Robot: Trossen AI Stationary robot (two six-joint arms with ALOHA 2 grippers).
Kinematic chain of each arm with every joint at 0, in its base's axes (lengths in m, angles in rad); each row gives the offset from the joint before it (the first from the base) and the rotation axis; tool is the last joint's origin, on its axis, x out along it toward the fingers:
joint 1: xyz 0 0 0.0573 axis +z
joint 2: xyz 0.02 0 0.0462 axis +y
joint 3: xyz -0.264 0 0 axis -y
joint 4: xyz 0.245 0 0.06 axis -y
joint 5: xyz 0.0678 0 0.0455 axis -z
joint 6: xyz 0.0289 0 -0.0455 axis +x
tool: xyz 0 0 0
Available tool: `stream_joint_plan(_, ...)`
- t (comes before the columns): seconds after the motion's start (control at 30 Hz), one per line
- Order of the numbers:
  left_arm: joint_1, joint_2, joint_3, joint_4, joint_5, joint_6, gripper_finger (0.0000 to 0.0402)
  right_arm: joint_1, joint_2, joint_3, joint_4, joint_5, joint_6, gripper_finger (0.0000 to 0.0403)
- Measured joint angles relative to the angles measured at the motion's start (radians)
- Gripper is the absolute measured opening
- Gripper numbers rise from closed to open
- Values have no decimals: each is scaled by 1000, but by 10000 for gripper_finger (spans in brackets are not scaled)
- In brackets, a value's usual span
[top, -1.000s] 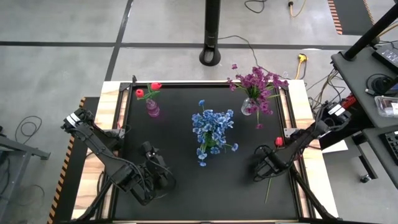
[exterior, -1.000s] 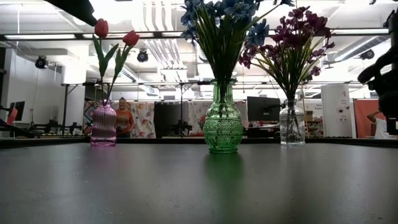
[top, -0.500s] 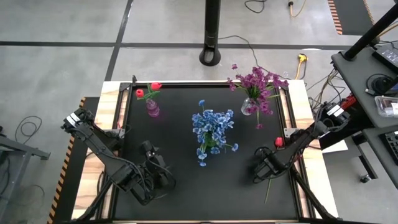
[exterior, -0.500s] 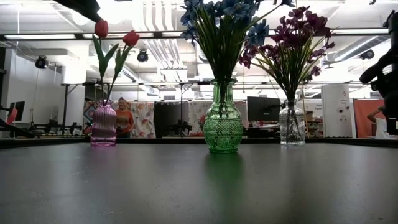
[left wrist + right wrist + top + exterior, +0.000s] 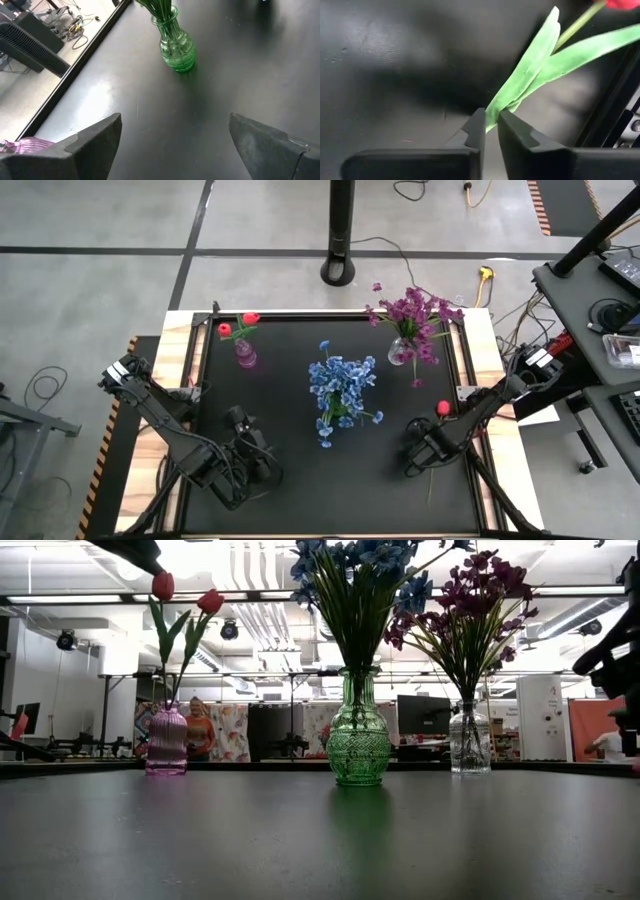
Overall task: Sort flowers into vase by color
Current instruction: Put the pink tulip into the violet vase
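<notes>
A red tulip lies near the table's right edge, its green stem running toward the near edge. My right gripper is shut on it. A pink vase at the far left holds two red tulips. A green vase in the middle holds blue flowers. A clear vase at the far right holds purple flowers. My left gripper stands open over the near left of the table, with nothing between its fingers. My right gripper pinches the tulip between its two fingers at the foot of its leaves, partway along the stem. The fingers slant down from the table's right and lie across the stem. The leaves and the bud reach out beyond the fingertips, low over the table.
The black mat has bare room across its near half. A raised frame edge runs close beside the held tulip on the right. A dark post base stands on the floor beyond the far edge.
The red tulip's bud has swung a little toward the table's left, closer to my right gripper. Its stem end stays near the front edge.
</notes>
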Motion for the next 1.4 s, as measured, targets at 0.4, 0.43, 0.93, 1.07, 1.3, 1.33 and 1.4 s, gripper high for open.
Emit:
stream_joint_plan(0.4,0,0,0,16,1,-24,348,31,-1,29,-22,-4,-36,12)
stream_joint_plan(0.43,0,0,0,19,2,-24,348,35,-1,47,-37,-7,-45,12)
stream_joint_plan(0.93,-1,0,0,121,33,-24,348,107,-1,252,-189,137,-95,12)
stream_joint_plan(1.07,-2,0,0,122,34,-24,348,108,29,200,-125,161,-90,12)
stream_joint_plan(1.3,-2,0,0,120,34,-16,348,105,76,163,-96,196,-69,38)
stream_joint_plan(1.33,-2,0,0,120,34,-16,348,105,76,163,-94,195,-66,50)
stream_joint_plan(1.4,-2,0,0,120,34,-16,348,105,76,162,-94,192,-63,79)
